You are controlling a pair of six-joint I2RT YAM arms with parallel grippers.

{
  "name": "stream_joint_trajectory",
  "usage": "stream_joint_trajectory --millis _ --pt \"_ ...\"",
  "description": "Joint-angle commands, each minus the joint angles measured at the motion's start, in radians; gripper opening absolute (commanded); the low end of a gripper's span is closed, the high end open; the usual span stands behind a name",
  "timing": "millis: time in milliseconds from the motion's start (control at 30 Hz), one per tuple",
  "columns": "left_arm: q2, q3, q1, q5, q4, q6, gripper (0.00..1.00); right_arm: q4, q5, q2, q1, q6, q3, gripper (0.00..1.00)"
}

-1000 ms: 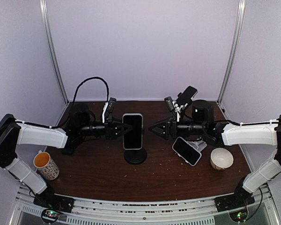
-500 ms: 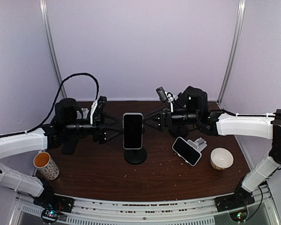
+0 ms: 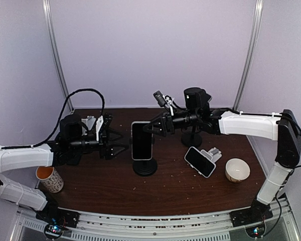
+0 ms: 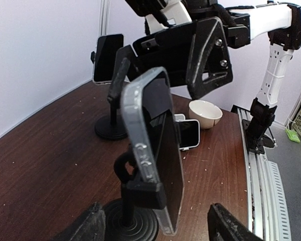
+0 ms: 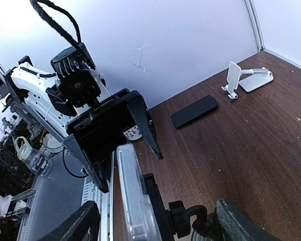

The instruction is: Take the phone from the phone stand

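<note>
The phone (image 3: 142, 140), in a clear case, stands upright in the clamp of a black phone stand (image 3: 145, 167) at the table's middle. My left gripper (image 3: 123, 143) is open and empty, just left of the phone and apart from it. My right gripper (image 3: 147, 128) is open at the phone's upper right edge. In the right wrist view the phone's cased edge (image 5: 135, 201) and the stand's clamp (image 5: 190, 221) lie between my open fingers (image 5: 72, 226). In the left wrist view the phone (image 4: 155, 150) stands ahead of the open left gripper (image 4: 158, 233).
A second phone (image 4: 108, 57) sits on another black stand (image 3: 192, 142) at the back right. A third phone (image 3: 199, 161) leans on a white stand, with a white bowl (image 3: 237, 169) beside it. A patterned cup (image 3: 49, 177) stands front left. A flat black phone (image 5: 194, 111) and white folding stand (image 5: 241, 80) lie back left.
My left gripper has drawn back leftward from the phone's left edge. My right arm has swung left and upward, bringing its open gripper to the phone's upper right edge.
</note>
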Motion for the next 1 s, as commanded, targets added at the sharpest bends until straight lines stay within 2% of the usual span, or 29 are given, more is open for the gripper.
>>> stream_joint_trajectory --millis 0,133,500,567,700,967 --pt "0.035 -0.023 0.048 0.033 0.157 -0.04 0.73 -0.035 -0.038 0.034 0.025 -0.02 0.064 0.75" --pt "0.08 -0.023 0.065 0.055 0.173 -0.039 0.7 -0.036 -0.047 0.063 0.033 -0.013 0.087 0.6" --pt "0.184 0.02 0.066 0.177 0.326 -0.099 0.59 -0.022 -0.061 0.075 0.044 -0.001 0.069 0.33" --pt "0.223 0.041 0.065 0.187 0.347 -0.132 0.55 -0.022 -0.062 0.079 0.045 -0.001 0.071 0.3" --pt "0.264 0.03 0.065 0.231 0.498 -0.232 0.47 -0.021 -0.07 0.089 0.044 -0.003 0.07 0.26" --pt "0.291 0.024 0.066 0.238 0.527 -0.268 0.25 0.006 -0.076 0.094 0.044 0.01 0.064 0.24"
